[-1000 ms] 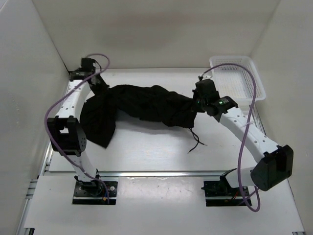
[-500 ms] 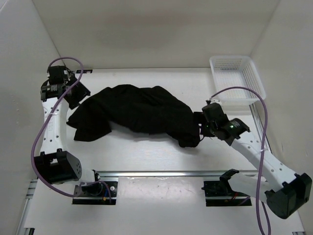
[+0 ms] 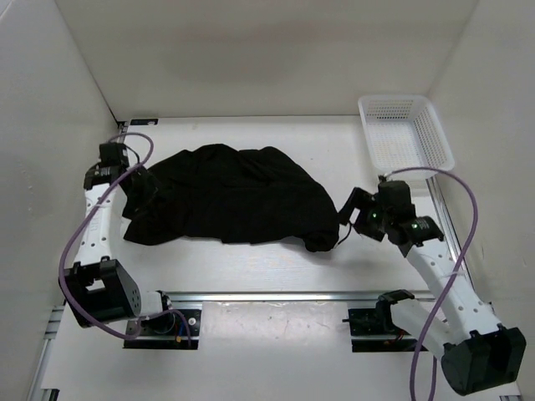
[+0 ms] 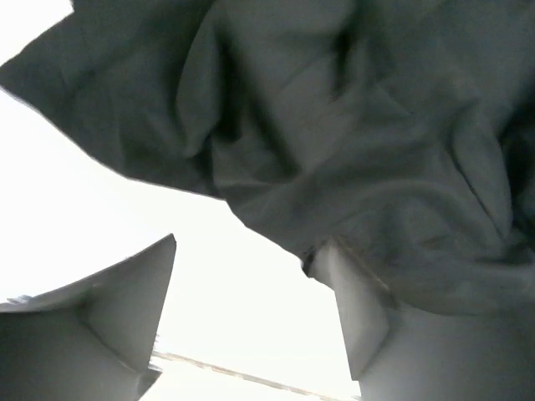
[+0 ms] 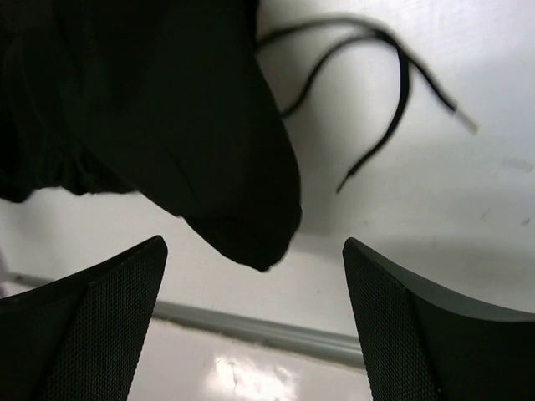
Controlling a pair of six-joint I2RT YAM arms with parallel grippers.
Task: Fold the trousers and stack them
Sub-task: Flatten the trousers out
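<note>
The black trousers [image 3: 234, 196] lie in a rumpled heap across the middle of the table. At their left edge my left gripper [image 3: 140, 185] is open; in the left wrist view its jaws [image 4: 251, 251] stand wide over bare table, the right finger [image 4: 359, 309] against the hem of the trousers [image 4: 334, 125]. Off their right end my right gripper [image 3: 348, 212] is open too. In the right wrist view a fold tip of the trousers [image 5: 167, 109] hangs just ahead of the gap of this gripper [image 5: 253, 242], gripped by neither finger. A thin black drawstring [image 5: 376, 100] trails on the table.
A white mesh basket [image 3: 405, 134] stands at the back right corner. White walls close in the table on the left, back and right. A metal rail [image 3: 267, 296] runs along the near edge, in front of the arm bases.
Both grippers have opened and let go of the trousers, which now lie lower and spread wider. The left arm swung out to the left edge. The right arm drew back to the right.
</note>
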